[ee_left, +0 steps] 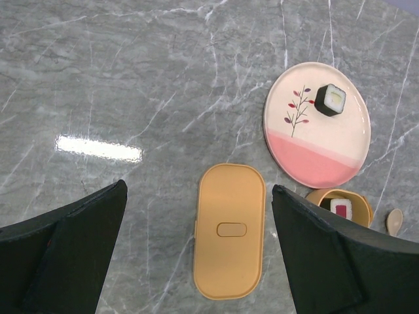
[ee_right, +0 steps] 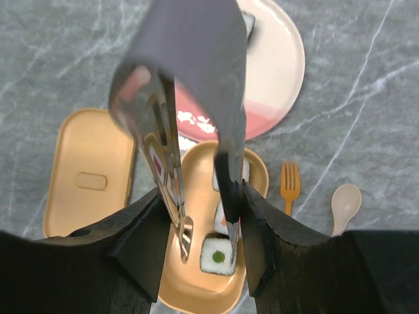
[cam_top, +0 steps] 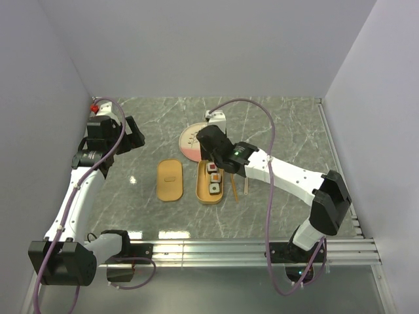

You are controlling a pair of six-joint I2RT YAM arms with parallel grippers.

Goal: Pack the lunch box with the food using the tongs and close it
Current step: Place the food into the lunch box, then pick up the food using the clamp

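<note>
Lunch box (cam_top: 211,191): you are loading it, three rolls inside. One roll (ee_left: 330,99) waiting on plate (ee_left: 308,163). Lid (cam_top: 169,179) lying beside. Right gripper (ee_right: 203,216) clamping tongs (ee_right: 171,190); left gripper (ee_left: 196,255) spread, idling.

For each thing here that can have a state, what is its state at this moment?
lunch box: open, sushi pieces inside
lid: off, flat on the table left of the box
plate: one sushi roll on it
tongs: held by the right gripper, tips apart over the box
left gripper: open, holding nothing, above the lid
fork: lying on the table
spoon: lying on the table
</note>
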